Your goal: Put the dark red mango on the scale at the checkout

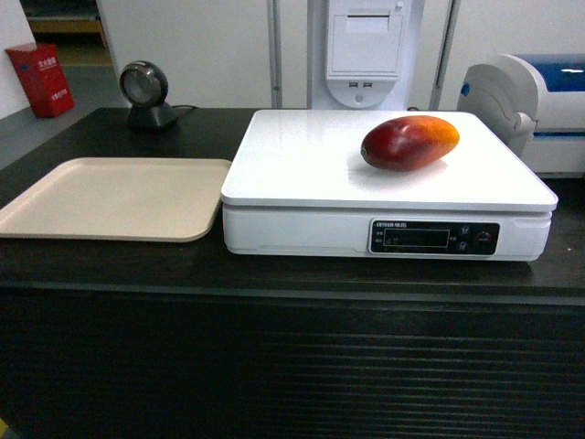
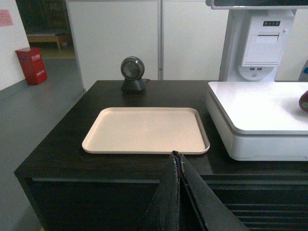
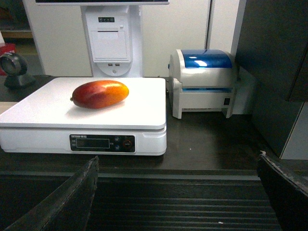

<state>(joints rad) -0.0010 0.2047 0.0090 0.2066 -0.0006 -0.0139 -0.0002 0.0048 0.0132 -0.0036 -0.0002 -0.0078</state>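
The dark red mango (image 1: 409, 143) lies on its side on the top plate of the white scale (image 1: 302, 174), toward the plate's back right, red at the left end and orange-yellow at the right. The right wrist view shows the same mango (image 3: 100, 94) on the scale (image 3: 144, 110). The scale stands on the dark checkout counter (image 1: 274, 274). My left gripper (image 2: 176, 155) is shut with nothing in it, in front of the counter's edge. My right gripper (image 3: 178, 166) is wide open and empty, held back from the ribbed counter front. Neither gripper appears in the head view.
A beige flat tray (image 1: 110, 197) lies on the counter left of the scale. A round black scanner (image 1: 146, 91) stands at the back left. A white and blue label printer (image 3: 204, 79) sits right of the scale. A white receipt terminal (image 1: 366, 46) rises behind it.
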